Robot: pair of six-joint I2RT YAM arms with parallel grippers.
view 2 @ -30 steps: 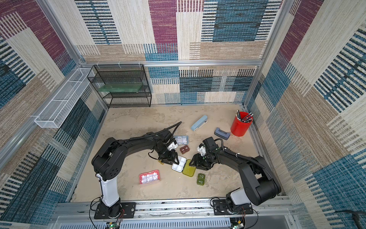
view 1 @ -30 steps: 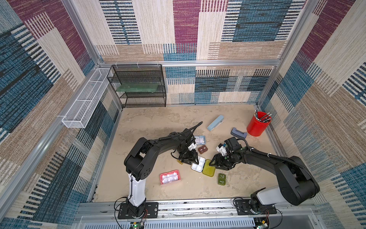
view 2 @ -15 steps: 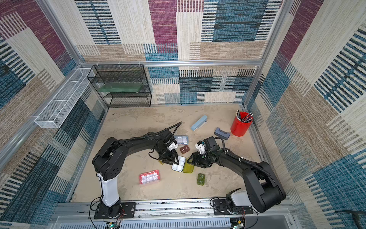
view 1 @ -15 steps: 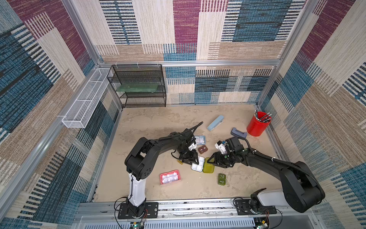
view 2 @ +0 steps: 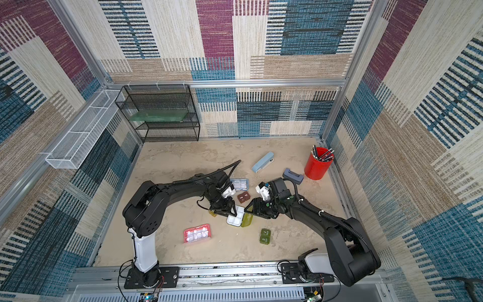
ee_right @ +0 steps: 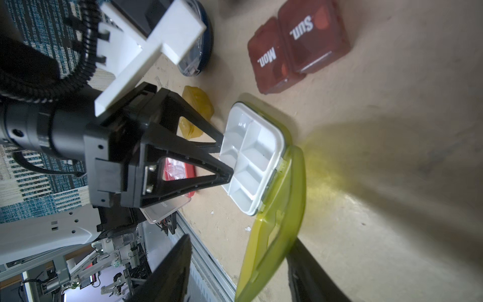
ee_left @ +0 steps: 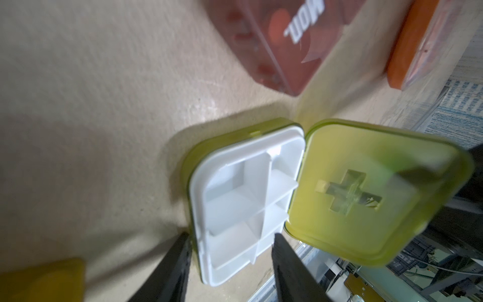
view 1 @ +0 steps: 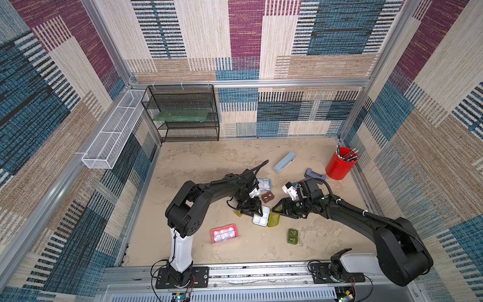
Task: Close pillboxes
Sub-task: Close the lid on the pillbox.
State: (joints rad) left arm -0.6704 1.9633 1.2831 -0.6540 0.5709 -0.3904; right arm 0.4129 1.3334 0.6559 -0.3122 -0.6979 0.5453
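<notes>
1. The square yellow-green translucent plastic pillbox (view 1: 260, 218) with a white compartment tray lies open near the middle of the sandy beige table (view 1: 209, 162), somewhat toward its front edge.
2. Its yellow-green lid (ee_right: 277, 204) stands tilted up from the hinge, not yet shut.
3. The left gripper (ee_left: 231, 236) clamps one end of the tray between its black fingers.
4. The right gripper (ee_right: 240, 239) has its jaws apart around the lid's free edge, and one finger (ee_right: 313, 272) touches the lid's outer face.
5. The brown two-cell plastic pillbox (view 1: 267, 197) lies just behind with its lids down. The pink plastic pillbox (view 1: 224, 233) and the dark green plastic pillbox (view 1: 292, 236) lie nearer the front edge.
</notes>
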